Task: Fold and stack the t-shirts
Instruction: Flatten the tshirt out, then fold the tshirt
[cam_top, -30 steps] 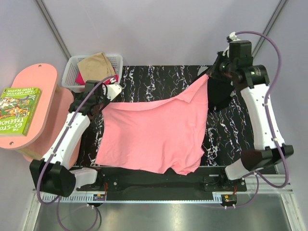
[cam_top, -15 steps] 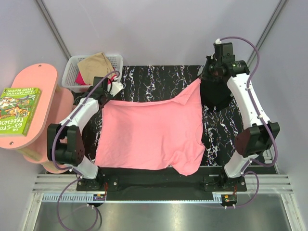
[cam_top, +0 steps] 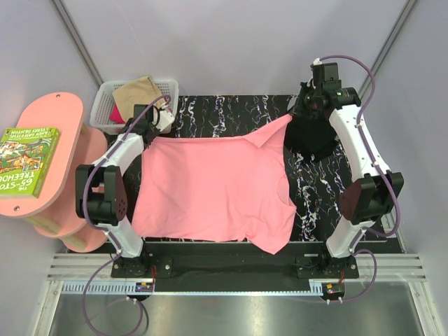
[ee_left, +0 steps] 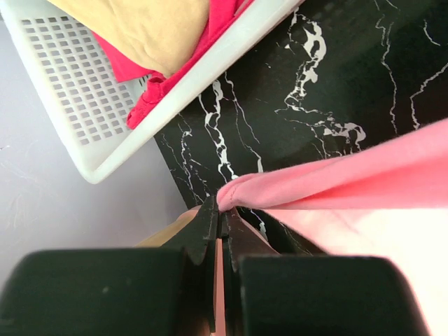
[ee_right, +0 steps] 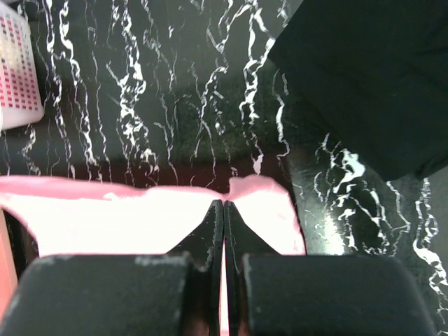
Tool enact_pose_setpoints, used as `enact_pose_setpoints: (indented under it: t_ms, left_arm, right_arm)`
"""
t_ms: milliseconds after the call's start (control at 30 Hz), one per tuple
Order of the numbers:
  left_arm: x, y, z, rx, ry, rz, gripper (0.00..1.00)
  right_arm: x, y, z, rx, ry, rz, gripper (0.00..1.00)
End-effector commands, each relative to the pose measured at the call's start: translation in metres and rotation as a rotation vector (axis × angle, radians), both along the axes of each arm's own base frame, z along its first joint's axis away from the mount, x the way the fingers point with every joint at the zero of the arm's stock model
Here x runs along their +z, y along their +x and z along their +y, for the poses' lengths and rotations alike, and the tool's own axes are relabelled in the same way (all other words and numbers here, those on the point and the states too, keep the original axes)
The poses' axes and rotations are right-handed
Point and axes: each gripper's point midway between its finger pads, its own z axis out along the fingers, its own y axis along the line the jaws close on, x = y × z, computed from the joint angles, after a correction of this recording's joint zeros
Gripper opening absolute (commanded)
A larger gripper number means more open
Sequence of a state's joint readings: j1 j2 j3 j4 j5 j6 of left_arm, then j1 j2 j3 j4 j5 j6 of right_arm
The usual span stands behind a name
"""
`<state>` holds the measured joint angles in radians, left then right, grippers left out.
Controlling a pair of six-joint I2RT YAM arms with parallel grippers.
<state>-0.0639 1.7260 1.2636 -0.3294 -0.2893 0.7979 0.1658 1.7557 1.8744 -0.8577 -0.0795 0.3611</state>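
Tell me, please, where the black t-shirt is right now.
In the top view the black t-shirt lies at the table's far right, just right of the salmon pink t-shirt's far corner.

Brightness: bright and even all over, with light coming down from above.
Shadows: few, small and soft.
Glare: seen up close, the pink t-shirt (ee_right: 140,217) glows almost white, and a shiny spot sits on the black table (ee_right: 336,227).
Dark bits: the black t-shirt (ee_right: 364,77) is so dark that its folds don't show.
Blur: the left gripper (ee_left: 219,210) and the right gripper (ee_right: 223,205) look fuzzy because they are too near the wrist cameras.
Sharpness: the top view is clear, and so is the table in the wrist views.
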Motion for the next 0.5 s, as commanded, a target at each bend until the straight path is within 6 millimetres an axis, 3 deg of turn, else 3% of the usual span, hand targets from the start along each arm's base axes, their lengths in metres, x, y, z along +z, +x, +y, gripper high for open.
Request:
enact_pose_setpoints:
  t_ms: [0,167,200,233,300,333,367,433,467]
  left_arm:
    - [0.030,0.012,0.010,0.019,0.023,-0.107,0.00]
    - [0.023,-0.008,0.008,-0.009,0.019,-0.094,0.00]
    - [0.028,-0.011,0.007,-0.015,0.016,-0.110,0.00]
    - [0.020,-0.018,0.006,-0.023,0.015,-0.093,0.00]
    - [0.017,-0.028,0.005,-0.037,0.015,-0.087,0.00]
    - [0.015,-0.031,0.005,-0.042,0.017,-0.084,0.00]
    - [0.015,-0.033,0.005,-0.044,0.017,-0.087,0.00]
    - [0.013,-0.039,0.006,-0.049,0.021,-0.085,0.00]
    - [0.012,-0.042,0.005,-0.055,0.020,-0.080,0.00]
  right_arm:
    - [0.011,0.002,0.013,0.068,0.055,-0.029,0.00]
    - [0.005,-0.024,0.013,0.067,0.078,-0.001,0.00]
    - [-0.007,-0.032,0.012,0.064,0.076,0.027,0.00]
    - [0.000,-0.040,0.011,0.062,0.081,0.008,0.00]
    - [-0.011,-0.054,0.009,0.052,0.087,0.037,0.00]
    - [0.000,-0.062,0.008,0.051,0.097,0.006,0.00]
    - [-0.013,-0.071,0.007,0.041,0.106,0.038,0.00]
    - [-0.006,-0.088,0.006,0.038,0.123,0.019,0.00]
    - [-0.017,-0.097,0.006,0.030,0.128,0.044,0.00]
